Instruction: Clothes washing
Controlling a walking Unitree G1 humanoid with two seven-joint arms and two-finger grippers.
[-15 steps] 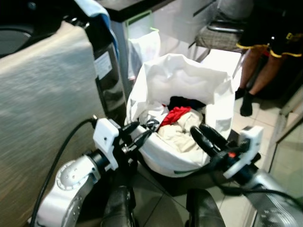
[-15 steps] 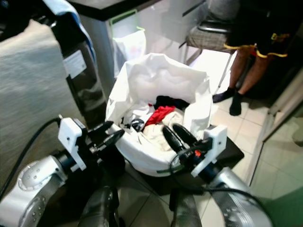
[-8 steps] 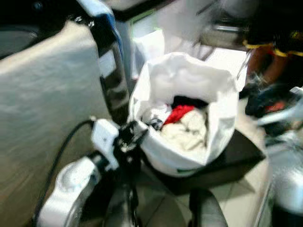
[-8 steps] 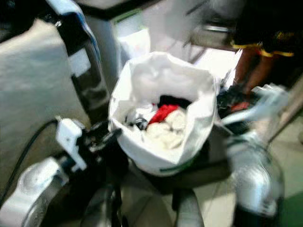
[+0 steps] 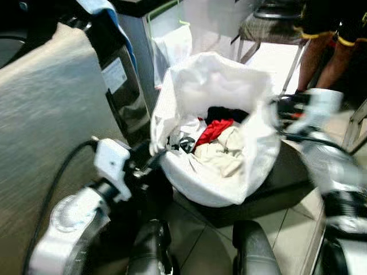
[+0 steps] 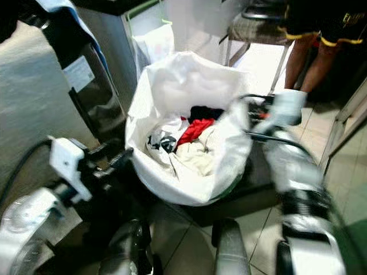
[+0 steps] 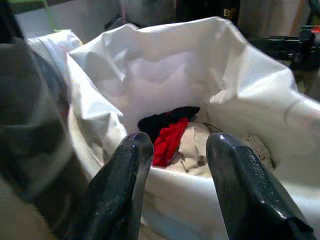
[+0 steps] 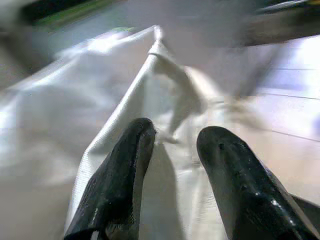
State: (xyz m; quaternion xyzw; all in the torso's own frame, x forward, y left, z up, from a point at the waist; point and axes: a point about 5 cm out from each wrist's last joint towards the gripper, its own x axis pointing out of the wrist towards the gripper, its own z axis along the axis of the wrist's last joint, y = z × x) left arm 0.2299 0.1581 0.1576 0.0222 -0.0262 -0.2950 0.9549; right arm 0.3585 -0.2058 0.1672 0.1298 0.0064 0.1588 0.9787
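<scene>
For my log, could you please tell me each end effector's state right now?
Left end effector: open, empty, at the white laundry bag.
Right end effector: open, empty, over the bag's rim.

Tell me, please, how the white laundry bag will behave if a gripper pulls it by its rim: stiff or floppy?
Probably floppy: the white laundry bag has a creased rim that folds in the right wrist view. It would likely sag rather than tip, since the clothes weigh down its bottom. The right gripper, open at the rim, may slip on the smooth fabric.
</scene>
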